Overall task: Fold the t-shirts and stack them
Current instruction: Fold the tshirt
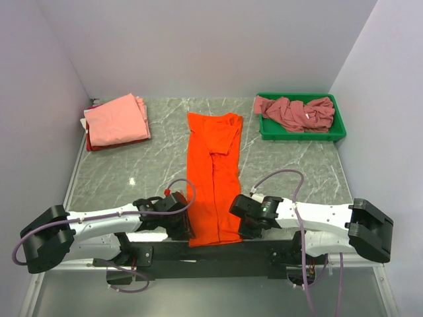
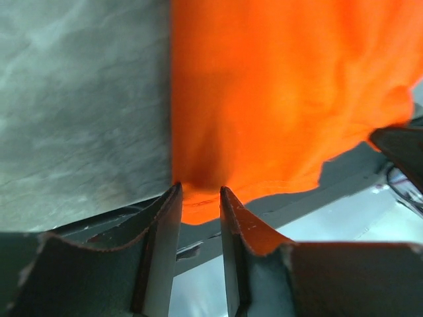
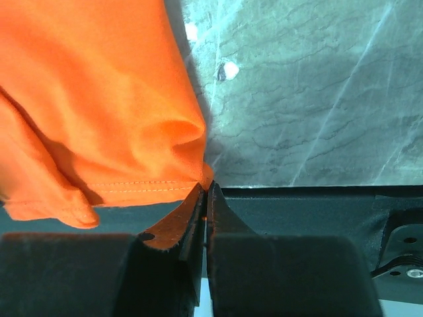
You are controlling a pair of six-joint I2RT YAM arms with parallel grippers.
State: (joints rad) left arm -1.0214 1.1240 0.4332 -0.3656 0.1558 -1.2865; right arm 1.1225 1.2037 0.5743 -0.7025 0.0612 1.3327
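The bright orange t-shirt (image 1: 213, 178) lies folded lengthwise down the middle of the table, its hem at the near edge. My left gripper (image 1: 184, 228) is at the hem's left corner. In the left wrist view its jaws (image 2: 199, 188) stand slightly apart, with the orange hem (image 2: 198, 201) between the tips. My right gripper (image 1: 246, 221) is at the hem's right corner. In the right wrist view it (image 3: 205, 185) is shut on the orange shirt's corner (image 3: 165, 152). A folded salmon-pink t-shirt (image 1: 115, 119) lies at the back left. Dusty rose-mauve shirts (image 1: 294, 112) are crumpled in the bin.
The green plastic bin (image 1: 337, 129) stands at the back right. A darker red cloth (image 1: 99, 145) shows under the pink shirt. The grey marble table (image 1: 291, 172) ends at a black front rail (image 3: 310, 205). White walls close in the left, back and right.
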